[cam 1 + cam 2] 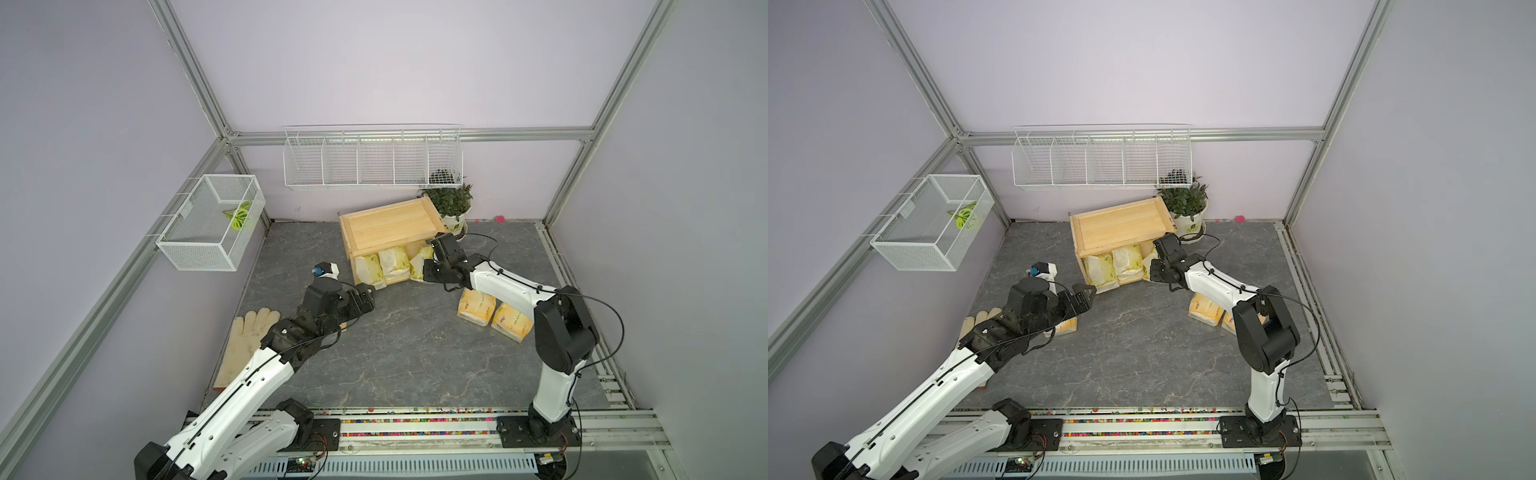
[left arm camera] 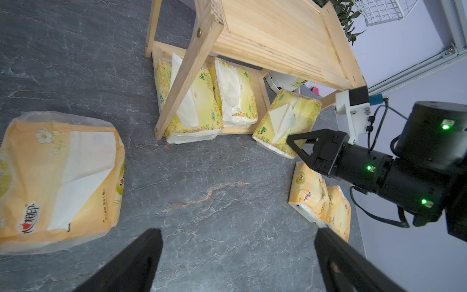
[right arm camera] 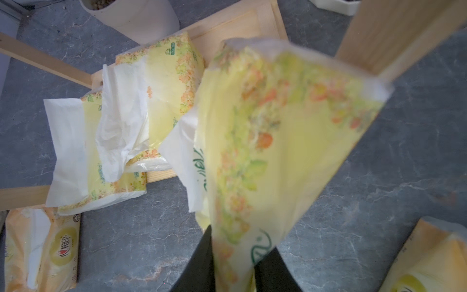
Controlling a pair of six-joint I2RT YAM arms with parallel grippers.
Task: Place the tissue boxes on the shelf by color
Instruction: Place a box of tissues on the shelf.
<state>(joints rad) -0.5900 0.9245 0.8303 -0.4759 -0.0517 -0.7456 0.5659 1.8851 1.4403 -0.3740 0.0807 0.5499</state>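
Step in hand: seating the third lemon-yellow pack [image 2: 285, 121] in the lower tier of the shelf [image 2: 278, 38]. Clamped at one end by the right gripper [image 3: 236, 268], tilted, at the shelf end nearer the right arm, not yet flat inside the tier. Alongside, in the same tier: two lemon-yellow packs [image 2: 192, 106], side by side, filling the rest of its width. Top tray of the shelf bare. On the worktop [image 1: 415, 353]: three orange-yellow packs [image 2: 310, 192], two together in front of the shelf's right-arm end, one in front of its other end. Near that single pack: left gripper [image 2: 238, 235], jaws wide apart, empty.

Next move, by judgement: level the held pack, slide it into the remaining gap clear of the shelf post [image 3: 394, 38], then release. Orange-yellow packs to the top tray afterwards.
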